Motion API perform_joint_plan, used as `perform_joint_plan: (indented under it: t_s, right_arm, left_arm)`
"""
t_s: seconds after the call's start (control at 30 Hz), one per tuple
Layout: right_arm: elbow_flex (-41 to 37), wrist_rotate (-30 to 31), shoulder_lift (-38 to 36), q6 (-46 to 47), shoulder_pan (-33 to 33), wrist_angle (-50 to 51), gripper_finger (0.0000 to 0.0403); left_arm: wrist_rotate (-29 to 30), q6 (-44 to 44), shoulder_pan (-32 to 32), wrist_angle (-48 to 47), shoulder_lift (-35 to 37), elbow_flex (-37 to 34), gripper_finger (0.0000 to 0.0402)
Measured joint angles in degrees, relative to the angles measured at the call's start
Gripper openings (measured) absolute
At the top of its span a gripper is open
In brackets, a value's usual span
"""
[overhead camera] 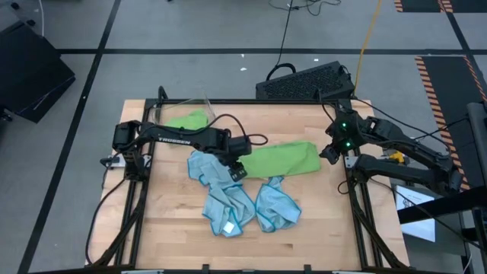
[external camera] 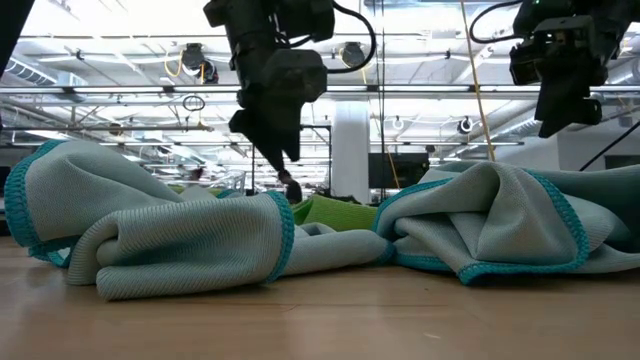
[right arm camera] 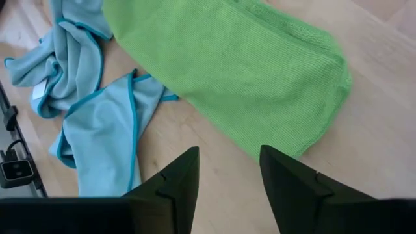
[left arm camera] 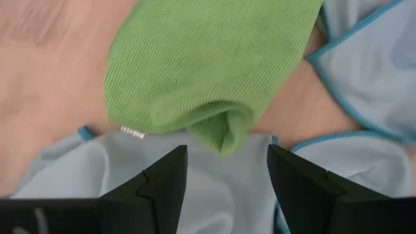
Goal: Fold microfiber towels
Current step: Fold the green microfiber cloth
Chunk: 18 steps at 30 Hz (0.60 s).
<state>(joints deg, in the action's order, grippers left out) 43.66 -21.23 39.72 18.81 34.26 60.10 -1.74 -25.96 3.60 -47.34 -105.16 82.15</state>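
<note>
A folded green towel (overhead camera: 280,160) lies mid-bench (overhead camera: 319,228), its end touching crumpled blue towels (overhead camera: 228,199); another green one (overhead camera: 187,119) sits at the back. The left end effector (overhead camera: 237,169) hovers open above that end, holding nothing. The right end effector (overhead camera: 329,153), open and empty, waits beside the far end. This fold looks unfinished; next, probably folding the towel further.

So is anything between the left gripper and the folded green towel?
Nothing visible. The left gripper hangs open just short of the green towel, over a light blue towel; the gap between its fingers faces the fold's end.
</note>
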Motion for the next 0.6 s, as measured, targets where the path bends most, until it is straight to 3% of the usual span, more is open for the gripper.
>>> perform_joint_plan:
  t_s: [0.27,0.6]
  right_arm:
    - [0.0,0.2,0.2,0.4,0.0,-0.7,0.0153]
    - [0.0,0.0,0.0,11.4,0.0,-2.7,0.0153]
  left_arm:
    - [0.0,0.0,0.0,10.4,0.0,0.0,0.0214]
    - [0.0,0.0,0.0,31.1,0.0,0.0,0.0214]
